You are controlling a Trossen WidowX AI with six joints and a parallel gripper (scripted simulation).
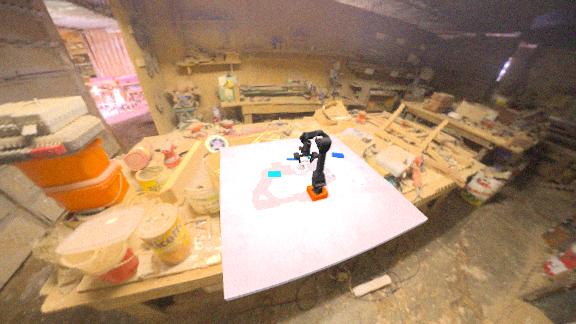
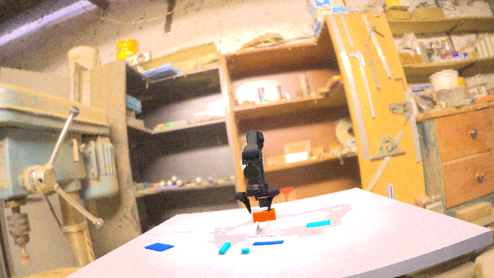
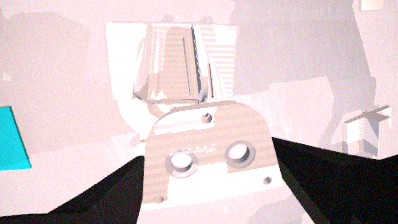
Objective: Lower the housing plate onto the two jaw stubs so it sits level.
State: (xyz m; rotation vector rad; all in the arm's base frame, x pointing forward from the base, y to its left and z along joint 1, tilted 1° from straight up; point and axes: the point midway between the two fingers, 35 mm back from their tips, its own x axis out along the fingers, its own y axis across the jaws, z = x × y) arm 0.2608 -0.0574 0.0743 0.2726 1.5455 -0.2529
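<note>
The pale housing plate [image 3: 215, 132] has a rounded far edge, two large holes and several small ones. My gripper [image 3: 207, 152] [image 2: 260, 210] [image 1: 304, 159] is shut on its two sides and holds it above the table. The white gripper assembly [image 3: 170, 62] [image 2: 258, 228] [image 1: 302, 167] stands on the table, just beyond the plate's rounded edge in the wrist view. The plate covers its near end there. The assembly is washed out by glare, so the two jaws and their stubs cannot be told apart clearly. The plate is too small to make out in the top and exterior views.
A cyan block [image 3: 11, 140] [image 1: 274, 174] [image 2: 318, 224] lies to one side. A blue square [image 1: 338, 155] [image 2: 159, 246], a blue bar [image 2: 268, 243] and two small cyan blocks [image 2: 224, 248] [image 2: 244, 251] lie around the assembly. A small pale part [image 3: 361, 132] stands at the wrist view's right.
</note>
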